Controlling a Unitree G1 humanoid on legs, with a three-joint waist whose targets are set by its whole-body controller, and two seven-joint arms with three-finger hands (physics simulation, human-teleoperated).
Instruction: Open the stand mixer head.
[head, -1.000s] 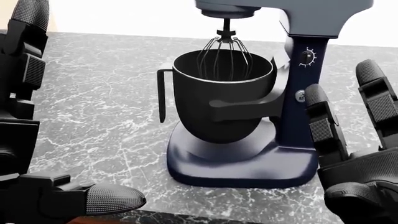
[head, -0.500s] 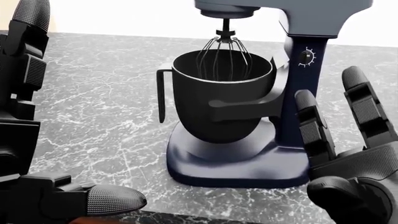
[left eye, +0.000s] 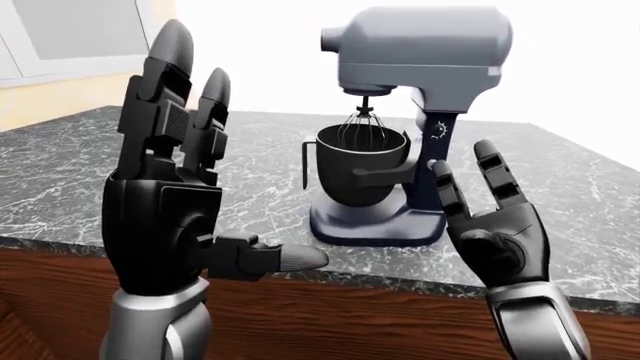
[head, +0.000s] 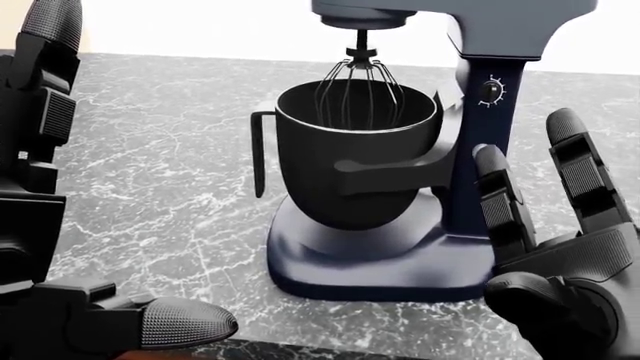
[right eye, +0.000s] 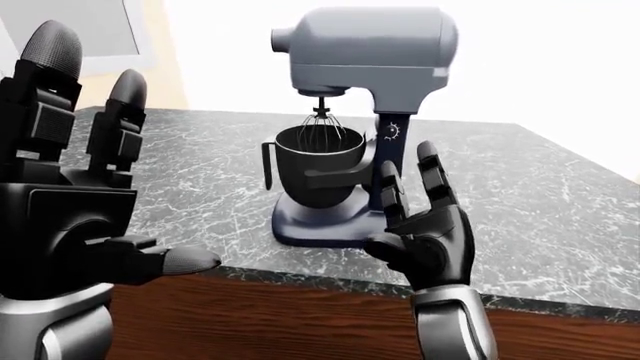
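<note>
A stand mixer (left eye: 400, 150) stands on the dark marble counter (left eye: 90, 165). Its grey head (left eye: 420, 49) is down, level over the black bowl (left eye: 360, 161), with the wire whisk (left eye: 365, 124) inside the bowl. A navy column carries a dial (left eye: 437, 133). My right hand (left eye: 490, 202) is open, fingers up, just right of the mixer's base and below the head, touching nothing. At the left of the left-eye view my left hand (left eye: 175, 180) is raised, open and empty, palm turned away, well clear of the mixer.
The counter's wooden front (left eye: 330, 315) runs along the bottom of the eye views. A window frame (left eye: 70, 37) and a yellow wall (left eye: 60, 105) sit at top left. Bright white wall lies behind the mixer. Marble surface (right eye: 540, 195) stretches to the right of the mixer.
My right hand has moved left and slightly up, closer to the mixer's column. The left hand and the mixer have stayed put.
</note>
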